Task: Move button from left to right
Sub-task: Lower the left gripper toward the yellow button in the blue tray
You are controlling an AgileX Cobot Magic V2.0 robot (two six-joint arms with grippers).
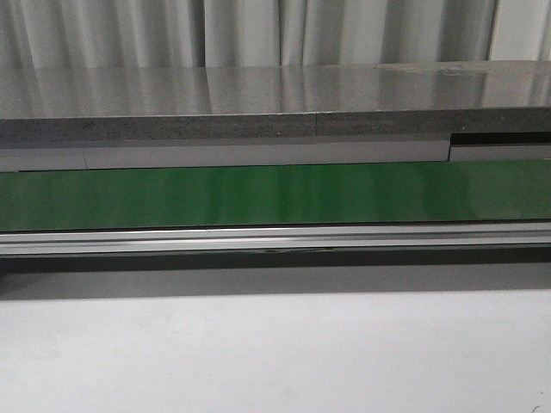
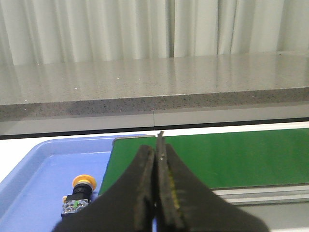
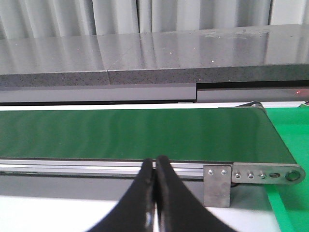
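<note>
The button (image 2: 80, 193), with a round yellow-orange head and a dark boxy body, lies in a blue tray (image 2: 34, 169) in the left wrist view, beside the end of the green conveyor belt (image 2: 217, 157). My left gripper (image 2: 155, 150) is shut and empty, off to one side of the button and apart from it. My right gripper (image 3: 155, 162) is shut and empty, in front of the belt's metal rail (image 3: 96, 166). Neither gripper nor the button shows in the front view.
The green belt (image 1: 275, 194) runs across the front view, with a metal rail (image 1: 275, 239) along its near side and a grey stone ledge (image 1: 258, 103) behind. A metal bracket (image 3: 217, 186) marks the belt's end, with a green surface (image 3: 289, 203) beyond it.
</note>
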